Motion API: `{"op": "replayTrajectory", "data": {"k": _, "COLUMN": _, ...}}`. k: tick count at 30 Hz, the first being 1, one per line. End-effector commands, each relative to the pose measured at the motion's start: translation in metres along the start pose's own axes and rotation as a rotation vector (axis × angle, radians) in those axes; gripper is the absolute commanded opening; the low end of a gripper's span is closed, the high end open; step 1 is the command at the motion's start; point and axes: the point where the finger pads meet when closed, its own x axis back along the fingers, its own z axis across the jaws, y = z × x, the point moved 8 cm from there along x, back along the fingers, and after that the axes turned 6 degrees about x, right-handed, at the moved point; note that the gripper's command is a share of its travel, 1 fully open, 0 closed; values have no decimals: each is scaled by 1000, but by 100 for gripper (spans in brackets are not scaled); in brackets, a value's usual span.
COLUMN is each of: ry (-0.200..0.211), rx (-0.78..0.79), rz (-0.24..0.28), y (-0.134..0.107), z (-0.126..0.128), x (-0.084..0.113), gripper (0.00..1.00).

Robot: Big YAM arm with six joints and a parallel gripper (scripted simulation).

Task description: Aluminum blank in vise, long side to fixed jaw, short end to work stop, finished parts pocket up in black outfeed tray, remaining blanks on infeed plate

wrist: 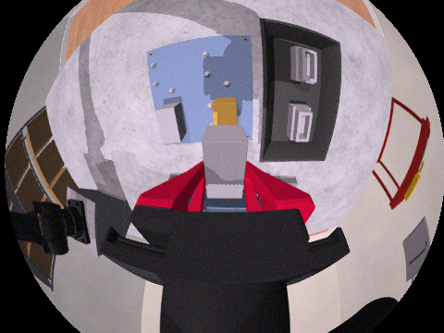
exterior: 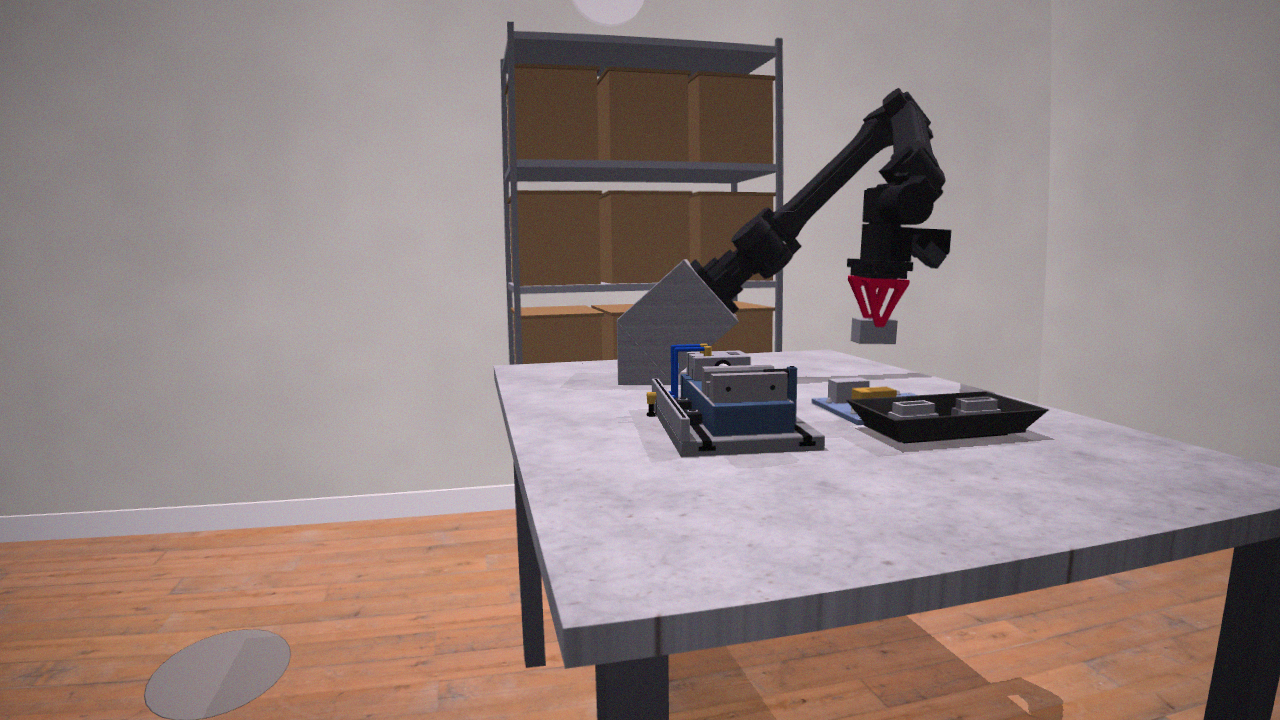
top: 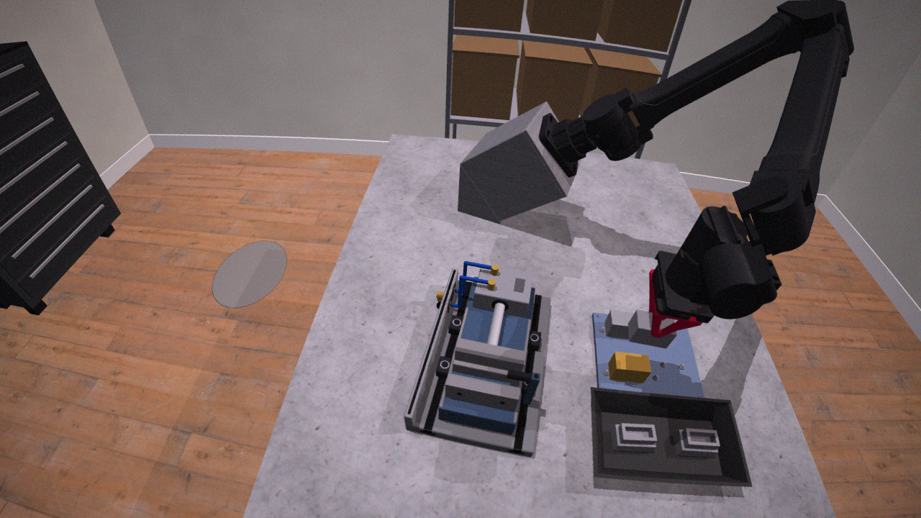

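My gripper (top: 660,329) (exterior: 879,323) (wrist: 225,166) is shut on a gray aluminum blank (top: 639,328) (exterior: 868,333) (wrist: 225,145), held level above the infeed plate (top: 677,382) (wrist: 182,60). Another gray blank (top: 616,325) (exterior: 845,390) (wrist: 170,122) lies on that plate. A brass blank (top: 627,367) (exterior: 872,393) (wrist: 225,111) lies nearer the tray. Two finished parts, one (top: 635,444) (exterior: 913,409) (wrist: 294,122) left and one (top: 699,447) (exterior: 976,405) (wrist: 300,65) right in the top view, lie pocket up in the black outfeed tray (top: 669,468) (exterior: 948,429) (wrist: 282,92). No blank shows between the jaws of the vise (top: 478,416) (exterior: 747,418).
The work stop (top: 518,374) reaches over the jaw gap from a blue post. Blue hoses (top: 475,264) rise behind the moving jaw. Short pins (wrist: 207,74) (wrist: 226,83) stand on the infeed plate. The gray arm base (top: 509,173) (exterior: 671,331) stands behind the vise.
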Motion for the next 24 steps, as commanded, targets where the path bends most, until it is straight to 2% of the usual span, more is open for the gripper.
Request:
{"op": "replayTrajectory", "data": {"k": 1, "ry": -32, "rx": 36, "rz": 7, "y": -28, "z": -31, "x": 16, "gripper": 0}}
{"op": "replayTrajectory", "data": {"k": 11, "ry": -34, "rx": 12, "rz": -4, "y": -141, "z": -65, "x": 15, "gripper": 0}}
{"op": "replayTrajectory", "data": {"k": 13, "ry": -34, "rx": 12, "rz": -4, "y": -141, "z": -65, "x": 15, "gripper": 0}}
{"op": "replayTrajectory", "data": {"k": 19, "ry": -41, "rx": 1, "rz": -16, "y": -199, "z": -70, "x": 14, "gripper": 0}}
{"op": "replayTrajectory", "data": {"k": 24, "ry": -46, "rx": -5, "rz": -24, "y": -232, "z": -69, "x": 13, "gripper": 0}}
